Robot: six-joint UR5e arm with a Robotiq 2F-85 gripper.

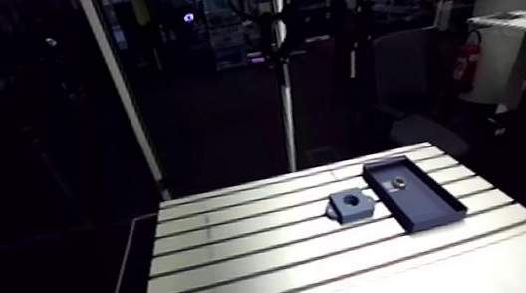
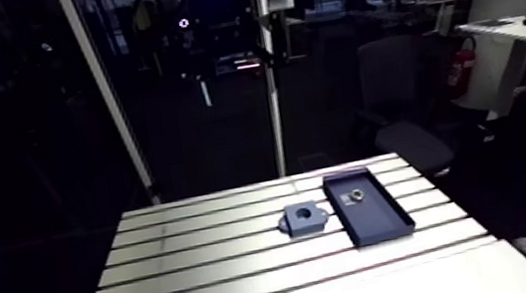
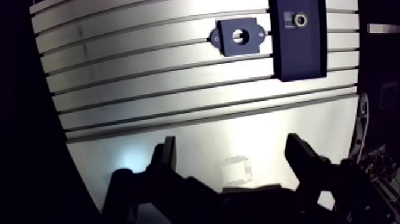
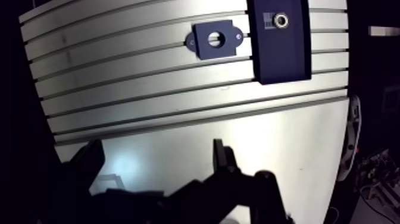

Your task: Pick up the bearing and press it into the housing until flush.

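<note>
A small ring-shaped bearing (image 3: 302,19) lies in a dark rectangular tray (image 3: 297,56) on the slotted table. Just beside the tray sits the dark housing block (image 3: 238,37) with a round bore in its middle and a lug at each side. In the arm view the housing (image 1: 351,205) lies left of the tray (image 1: 416,197), and the bearing (image 1: 397,180) rests near the tray's far end. My gripper (image 3: 232,156) hangs high over the plain near part of the table, far short of both parts, its two fingers wide apart and holding nothing.
The slotted aluminium table (image 1: 275,258) stretches out around the parts. A slim upright post (image 1: 288,104) stands behind the table's far edge, and a slanted frame bar (image 1: 122,90) rises at the far left corner.
</note>
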